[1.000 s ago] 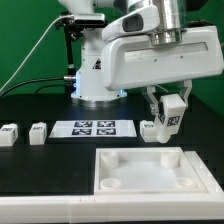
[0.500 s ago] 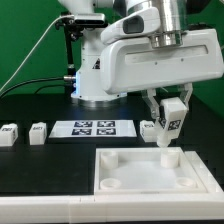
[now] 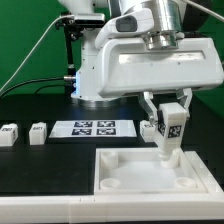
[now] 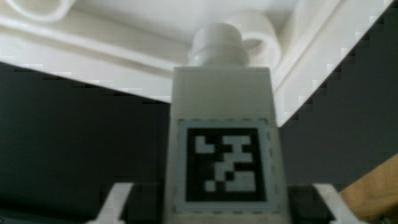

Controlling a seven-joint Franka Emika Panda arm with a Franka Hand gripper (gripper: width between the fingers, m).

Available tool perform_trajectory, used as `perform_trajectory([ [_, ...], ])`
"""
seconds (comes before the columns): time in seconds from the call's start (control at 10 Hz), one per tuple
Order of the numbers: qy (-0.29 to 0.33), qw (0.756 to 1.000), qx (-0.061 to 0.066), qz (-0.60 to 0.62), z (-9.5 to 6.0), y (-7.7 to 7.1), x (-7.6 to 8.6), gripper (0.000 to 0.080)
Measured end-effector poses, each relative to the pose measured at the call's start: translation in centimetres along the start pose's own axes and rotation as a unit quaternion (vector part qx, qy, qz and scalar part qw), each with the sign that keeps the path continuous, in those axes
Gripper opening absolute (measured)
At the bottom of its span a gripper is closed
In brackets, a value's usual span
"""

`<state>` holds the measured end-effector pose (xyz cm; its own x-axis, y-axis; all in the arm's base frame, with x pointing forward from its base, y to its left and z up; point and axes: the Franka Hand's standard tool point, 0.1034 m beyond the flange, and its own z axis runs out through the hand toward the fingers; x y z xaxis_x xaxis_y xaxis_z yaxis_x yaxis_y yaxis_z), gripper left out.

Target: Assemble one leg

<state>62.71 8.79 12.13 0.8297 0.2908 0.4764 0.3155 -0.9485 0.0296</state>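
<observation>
My gripper [image 3: 171, 112] is shut on a leg [image 3: 171, 131], a small white square-section block with a black-and-white tag on its face. It hangs tilted just over the far right corner of the large white recessed panel [image 3: 130, 172]. In the wrist view the leg [image 4: 226, 120] fills the centre, its round peg pointing at a corner socket [image 4: 260, 40] of the panel. The fingers [image 4: 125, 203] sit on either side of it. Three more legs lie on the black table: two on the exterior view's left [image 3: 11, 134] [image 3: 38, 132] and one behind the held leg [image 3: 149, 130].
The marker board [image 3: 92, 128] lies flat on the table between the loose legs. A long white bar [image 3: 60, 209] runs along the front edge. The arm's white base [image 3: 100, 80] stands behind, against a green backdrop.
The gripper has carried the leg forward, from above the table beside the loose leg to over the panel's far right corner.
</observation>
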Motion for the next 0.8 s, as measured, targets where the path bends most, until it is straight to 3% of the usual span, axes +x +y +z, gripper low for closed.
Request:
perform_trajectory([
  [0.3,0.011,1.0,0.004,0.006,2.0,1.2,1.9,0.0294],
  [0.4,0.032,0.999,-0.005,0.008,1.8,1.5,2.0,0.0294],
  [0.7,0.032,0.999,-0.008,0.013,1.8,1.9,1.3,0.0294],
  [0.8,0.03,0.999,-0.01,0.029,1.9,2.5,-0.1,0.0294],
])
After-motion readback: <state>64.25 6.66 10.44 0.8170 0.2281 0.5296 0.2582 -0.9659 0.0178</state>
